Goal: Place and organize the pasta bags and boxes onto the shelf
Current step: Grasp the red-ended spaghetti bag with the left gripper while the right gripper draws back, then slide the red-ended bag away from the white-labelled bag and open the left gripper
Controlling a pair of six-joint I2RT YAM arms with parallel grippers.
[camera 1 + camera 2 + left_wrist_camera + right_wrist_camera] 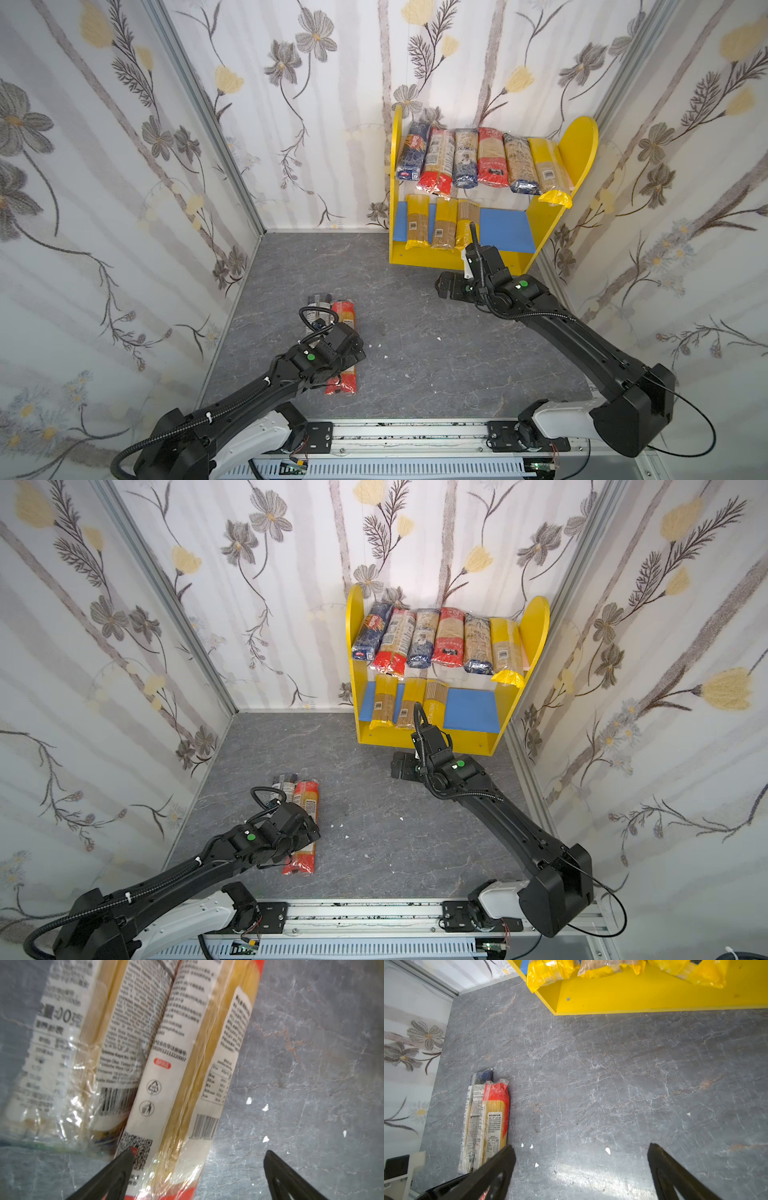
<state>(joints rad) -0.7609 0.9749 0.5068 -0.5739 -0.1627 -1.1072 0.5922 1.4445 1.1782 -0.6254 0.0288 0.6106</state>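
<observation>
Two pasta packets lie side by side on the grey floor: a red-ended one (344, 320) (306, 800) (187, 1076) and a dark-ended one (319, 300) (68, 1047). My left gripper (349, 353) (199, 1151) hangs open just above the red-ended packet, one finger over its QR label, the other over bare floor. The shelf (577, 145) (536, 621) stands at the back right. Several packets (465, 158) fill its upper board, and three yellow-ended ones (442, 222) lie on the blue lower board. My right gripper (446, 286) (581, 1146) is open and empty over the floor before the shelf base (654, 997).
The right part of the blue board (505, 232) is bare. Small white crumbs (607, 1150) dot the floor. Flowered walls close in on the left, back and right. A metal rail (415, 436) runs along the front edge.
</observation>
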